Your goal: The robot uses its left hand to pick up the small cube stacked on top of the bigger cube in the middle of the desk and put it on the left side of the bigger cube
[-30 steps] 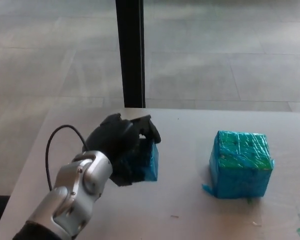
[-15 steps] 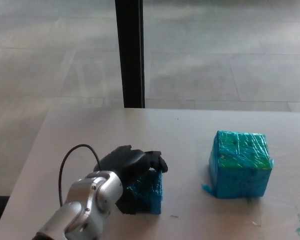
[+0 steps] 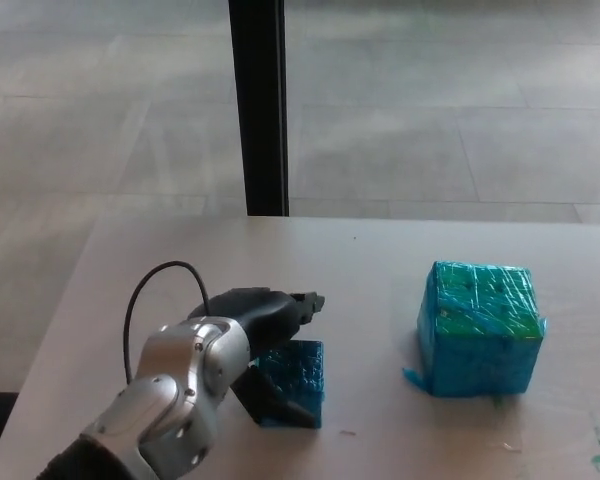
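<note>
We count two cubes on the pale bench (image 3: 380, 260): one small blue foil-wrapped cube (image 3: 292, 371) under our left hand (image 3: 265, 318), fingers (image 3: 308, 301) spread above it, and one larger blue-green wrapped cube (image 3: 480, 328) well apart.

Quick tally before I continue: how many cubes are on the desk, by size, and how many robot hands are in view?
Small blue cubes: 1, on the desk, left of the bigger one
Bigger blue-green cubes: 1
Robot hands: 1, the left robot hand, at the small cube
Total: 3
</note>
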Tool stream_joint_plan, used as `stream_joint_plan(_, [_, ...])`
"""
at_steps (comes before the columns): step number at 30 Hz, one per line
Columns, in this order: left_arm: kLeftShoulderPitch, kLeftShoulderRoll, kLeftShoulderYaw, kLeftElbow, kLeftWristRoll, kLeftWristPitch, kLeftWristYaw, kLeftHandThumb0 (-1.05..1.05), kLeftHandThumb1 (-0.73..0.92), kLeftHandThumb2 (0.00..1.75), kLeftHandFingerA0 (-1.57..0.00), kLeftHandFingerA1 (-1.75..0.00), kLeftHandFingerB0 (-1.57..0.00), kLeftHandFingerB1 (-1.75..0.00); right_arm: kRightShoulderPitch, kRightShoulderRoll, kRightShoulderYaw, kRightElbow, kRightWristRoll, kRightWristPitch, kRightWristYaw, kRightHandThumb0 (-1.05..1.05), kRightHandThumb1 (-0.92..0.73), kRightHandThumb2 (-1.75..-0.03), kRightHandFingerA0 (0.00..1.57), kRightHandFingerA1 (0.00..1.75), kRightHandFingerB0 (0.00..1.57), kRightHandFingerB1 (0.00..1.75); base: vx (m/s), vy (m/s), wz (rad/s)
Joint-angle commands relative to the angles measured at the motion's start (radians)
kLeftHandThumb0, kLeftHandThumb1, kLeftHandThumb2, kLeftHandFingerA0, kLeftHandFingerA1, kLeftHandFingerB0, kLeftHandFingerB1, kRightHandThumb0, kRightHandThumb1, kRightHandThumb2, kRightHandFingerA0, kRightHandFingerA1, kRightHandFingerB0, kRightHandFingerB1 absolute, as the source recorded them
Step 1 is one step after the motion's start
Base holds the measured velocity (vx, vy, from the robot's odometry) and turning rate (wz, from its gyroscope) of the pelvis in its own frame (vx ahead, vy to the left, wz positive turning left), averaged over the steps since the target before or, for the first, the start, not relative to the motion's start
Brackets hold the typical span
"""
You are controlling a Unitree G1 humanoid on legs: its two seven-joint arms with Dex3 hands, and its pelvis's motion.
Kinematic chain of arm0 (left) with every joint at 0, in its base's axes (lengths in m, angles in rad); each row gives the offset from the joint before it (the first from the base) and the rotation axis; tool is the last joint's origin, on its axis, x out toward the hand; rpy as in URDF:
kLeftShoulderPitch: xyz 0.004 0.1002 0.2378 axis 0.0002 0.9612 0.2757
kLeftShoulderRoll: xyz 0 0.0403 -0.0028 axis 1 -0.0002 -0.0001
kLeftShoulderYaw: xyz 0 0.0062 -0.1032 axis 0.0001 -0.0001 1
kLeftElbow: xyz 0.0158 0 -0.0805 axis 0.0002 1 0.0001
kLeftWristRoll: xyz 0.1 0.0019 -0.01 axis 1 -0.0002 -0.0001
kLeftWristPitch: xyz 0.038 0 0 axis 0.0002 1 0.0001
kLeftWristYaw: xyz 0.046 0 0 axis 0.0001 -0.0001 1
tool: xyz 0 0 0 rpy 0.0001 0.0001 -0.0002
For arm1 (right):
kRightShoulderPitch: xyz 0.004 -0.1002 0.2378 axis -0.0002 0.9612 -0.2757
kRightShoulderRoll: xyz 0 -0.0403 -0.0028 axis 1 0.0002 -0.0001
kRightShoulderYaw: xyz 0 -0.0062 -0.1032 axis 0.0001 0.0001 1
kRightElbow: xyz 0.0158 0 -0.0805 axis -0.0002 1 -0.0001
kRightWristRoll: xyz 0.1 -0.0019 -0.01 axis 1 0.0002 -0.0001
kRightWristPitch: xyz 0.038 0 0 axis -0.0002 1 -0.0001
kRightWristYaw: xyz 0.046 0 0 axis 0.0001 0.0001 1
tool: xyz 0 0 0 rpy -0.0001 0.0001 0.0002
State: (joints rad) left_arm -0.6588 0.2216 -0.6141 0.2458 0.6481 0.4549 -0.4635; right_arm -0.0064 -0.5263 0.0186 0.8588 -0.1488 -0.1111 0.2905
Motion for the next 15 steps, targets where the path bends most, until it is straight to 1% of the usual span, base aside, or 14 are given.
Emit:
stream_joint_plan(1, [0.003, 0.018, 0.061, -0.052, -0.014, 0.106, -0.066, -0.9, 0.52, 0.98, 0.0, -0.16, 0.0, -0.01, 0.019, -0.006, -0.015, 0.001, 0.01, -0.004, -0.007, -0.6, -0.38, -0.76, 0.88, 0.89, 0.74, 0.67, 0.0, 0.0, 0.0])
stream_joint_plan(2, [0.007, 0.024, 0.072, -0.062, -0.017, 0.096, -0.067, -0.9, 0.52, 0.98, 0.0, -0.16, 0.0, -0.01, 0.017, -0.006, -0.014, 0.003, 0.008, 0.0, -0.007, -0.6, -0.38, -0.76, 0.88, 0.89, 0.74, 0.67, 0.0, 0.0, 0.0])
stream_joint_plan(4, [0.053, 0.049, 0.177, -0.153, -0.076, 0.059, -0.034, -0.92, 0.5, 0.98, 0.0, -0.18, 0.0, 0.0, 0.025, -0.008, -0.017, -0.015, 0.009, 0.003, -0.003, -0.57, -0.37, -0.78, 0.89, 0.9, 0.73, 0.67, 0.0, 0.0, 0.0])
stream_joint_plan(5, [0.062, 0.053, 0.196, -0.175, -0.08, 0.062, -0.038, -0.97, 0.53, 0.97, 0.0, -0.16, 0.0, 0.0, 0.023, -0.009, -0.018, -0.014, 0.01, 0.003, -0.001, -0.55, -0.36, -0.8, 0.9, 0.91, 0.72, 0.68, 0.0, 0.0, 0.0])
stream_joint_plan(6, [0.122, 0.062, 0.327, -0.27, -0.17, 0.04, -0.035, -0.88, 0.5, 0.92, 0.0, -0.24, 0.0, 0.0, 0.022, -0.007, -0.02, -0.009, 0.013, -0.001, 0.003, -0.55, -0.37, -0.8, 0.85, 0.89, 0.72, 0.66, 0.0, 0.0, 0.0])
stream_joint_plan(7, [0.146, 0.06, 0.374, -0.3, -0.203, 0.03, -0.034, -0.88, 0.5, 0.92, 0.0, -0.24, 0.0, 0.0, 0.023, -0.008, -0.021, -0.008, 0.013, -0.002, 0.005, -0.55, -0.37, -0.8, 0.85, 0.89, 0.72, 0.66, 0.0, 0.0, 0.0])
stream_joint_plan(8, [0.173, 0.067, 0.433, -0.317, -0.246, -0.004, -0.037, -1.02, 0.53, 0.64, 0.0, -0.29, 0.0, 0.0, 0.024, -0.011, -0.021, -0.009, 0.013, -0.001, 0.007, -0.56, -0.36, -0.81, 0.85, 0.89, 0.71, 0.68, 0.0, 0.0, 0.0])
stream_joint_plan(9, [0.203, 0.078, 0.506, -0.336, -0.302, -0.047, -0.041, -1.02, 0.53, 0.64, 0.0, -0.29, 0.0, 0.0, 0.023, -0.012, -0.021, -0.009, 0.012, 0.001, 0.007, -0.56, -0.36, -0.81, 0.85, 0.89, 0.71, 0.68, 0.0, 0.0, 0.0])
stream_joint_plan(10, [0.234, 0.071, 0.607, -0.339, -0.384, -0.081, -0.048, -1.0, 0.48, 0.7, 0.0, -0.29, 0.0, -0.03, 0.022, -0.015, -0.021, 0.003, 0.011, -0.012, 0.008, -0.57, -0.37, -0.81, 0.85, 0.89, 0.71, 0.68, 0.0, 0.0, 0.0])
stream_joint_plan(11, [0.238, 0.065, 0.618, -0.34, -0.39, -0.085, -0.051, -1.0, 0.48, 0.7, 0.0, -0.29, 0.0, -0.03, 0.024, -0.018, -0.022, 0.004, 0.011, -0.014, 0.008, -0.57, -0.37, -0.81, 0.85, 0.89, 0.71, 0.68, 0.0, 0.0, 0.0])
stream_joint_plan(12, [0.261, 0.104, 0.66, -0.345, -0.394, -0.114, -0.057, -0.89, 0.45, 0.96, 0.0, -0.1, 0.0, 0.0, 0.024, -0.021, -0.017, 0.004, 0.006, -0.01, 0.008, -0.58, -0.36, -0.8, 0.85, 0.9, 0.71, 0.68, 0.0, 0.0, 0.0])
stream_joint_plan(13, [0.273, 0.117, 0.724, -0.348, -0.432, -0.127, -0.069, -0.92, 0.48, 0.96, 0.0, -0.11, 0.0, 0.0, 0.024, -0.02, -0.019, 0.007, 0.008, -0.013, 0.007, -0.57, -0.36, -0.8, 0.85, 0.91, 0.72, 0.67, 0.0, 0.0, 0.0])
stream_joint_plan(14, [0.322, 0.118, 0.854, -0.42, -0.465, -0.055, -0.069, -0.92, 0.52, 0.64, 0.0, -0.3, 0.0, -0.02, 0.031, -0.024, -0.02, 0.002, 0.008, -0.015, 0.009, -0.59, -0.38, -0.79, 0.82, 0.9, 0.71, 0.67, 0.0, 0.0, 0.0])
stream_joint_plan(15, [0.355, 0.118, 0.929, -0.461, -0.483, -0.033, -0.065, -0.87, 0.4, 0.78, 0.0, -0.37, 0.0, -0.14, 0.03, -0.025, -0.018, 0.002, 0.005, -0.013, 0.009, -0.58, -0.39, -0.77, 0.81, 0.87, 0.72, 0.66, 0.0, 0.0, 0.0])
